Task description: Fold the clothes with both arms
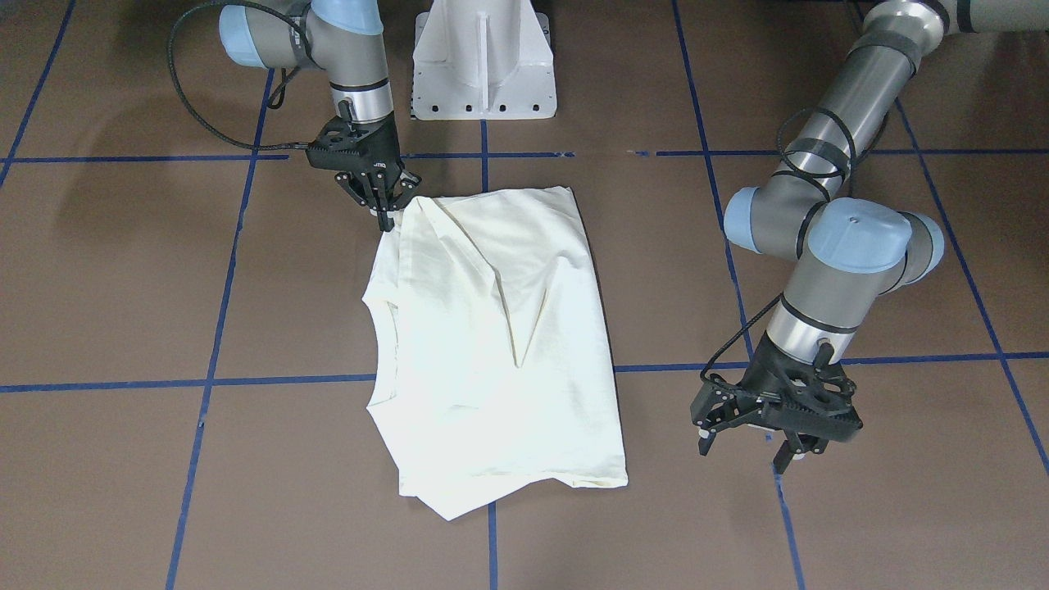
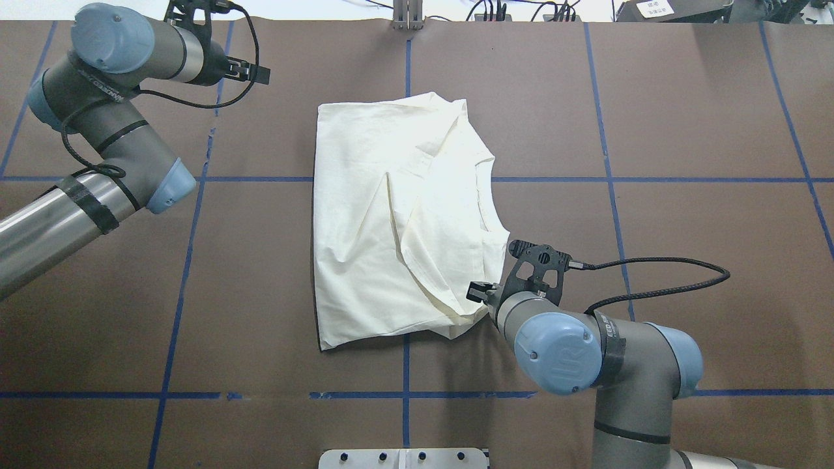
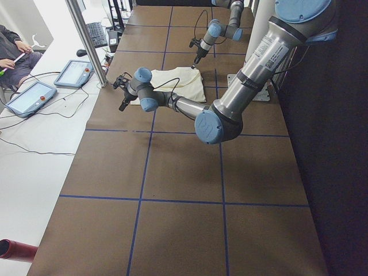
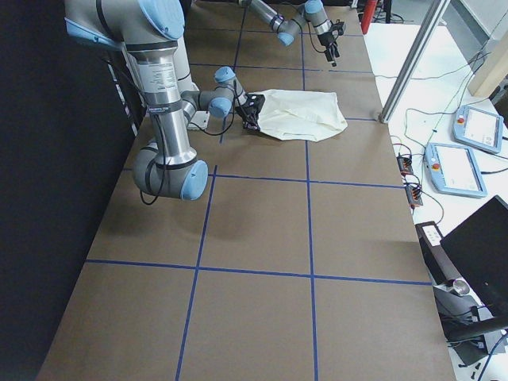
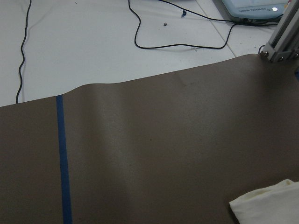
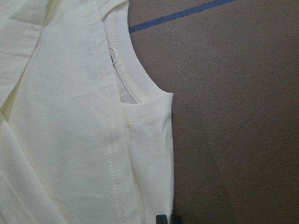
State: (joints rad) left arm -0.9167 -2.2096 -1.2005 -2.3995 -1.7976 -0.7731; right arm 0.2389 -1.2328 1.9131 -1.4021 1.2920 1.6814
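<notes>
shirt (image 1: 492,344): cream, seemingly cotton knit, folded roughly rectangular, softly creased.

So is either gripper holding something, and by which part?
The right gripper pinches the cream-white long-sleeved T-shirt at its shoulder corner; the left gripper holds nothing.

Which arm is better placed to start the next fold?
Right, likely. The right end effector is closed on the T-shirt's corner by the collar; the left end effector hangs open, off the cloth.
</notes>
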